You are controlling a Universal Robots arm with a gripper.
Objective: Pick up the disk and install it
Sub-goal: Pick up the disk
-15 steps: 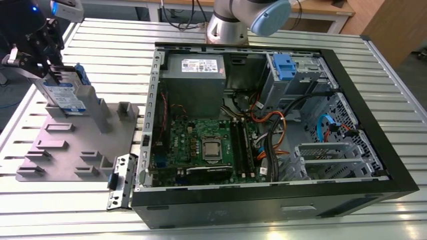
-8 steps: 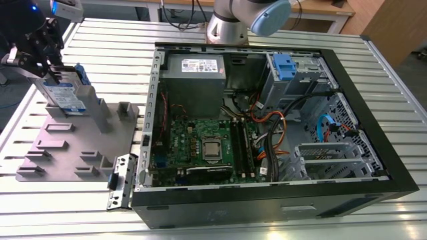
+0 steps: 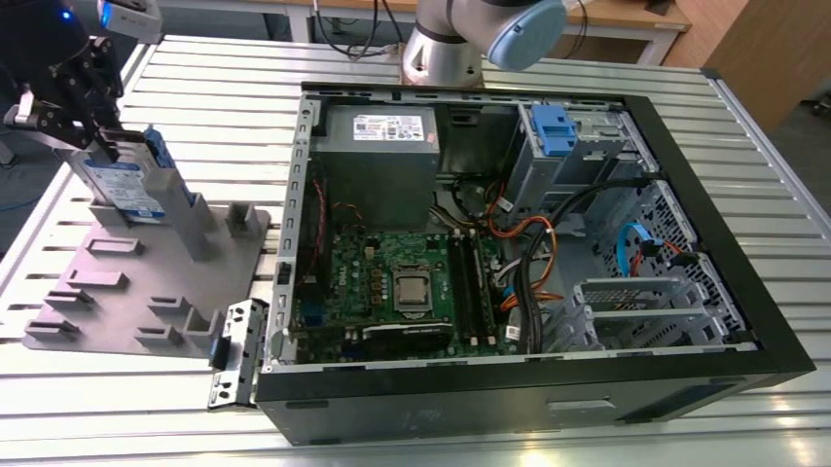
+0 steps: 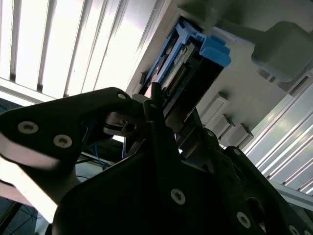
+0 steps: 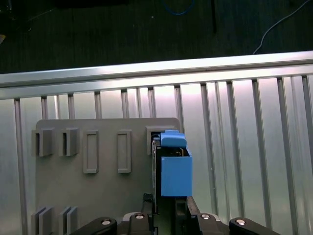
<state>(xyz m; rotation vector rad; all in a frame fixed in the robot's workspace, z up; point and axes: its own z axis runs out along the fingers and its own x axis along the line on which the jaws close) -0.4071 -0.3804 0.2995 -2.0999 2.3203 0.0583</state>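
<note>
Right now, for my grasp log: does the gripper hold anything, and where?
Cannot tell: the gripper straddles the top end of the flat silver-grey metal disk in its blue frame.

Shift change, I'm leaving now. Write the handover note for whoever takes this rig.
Gripper: at the top of the disk; grip cannot be told.
Disk: upright in the grey fixture plate, at the exterior view's left of the open computer case.
Done: gripper positioned at the disk.
Left: disk not yet lifted, not yet installed in the case.

The disk (image 3: 126, 185), silver-grey with a white-and-blue label and blue carrier frame, stands upright on edge at one corner of the grey holder plate (image 3: 117, 292).
</note>
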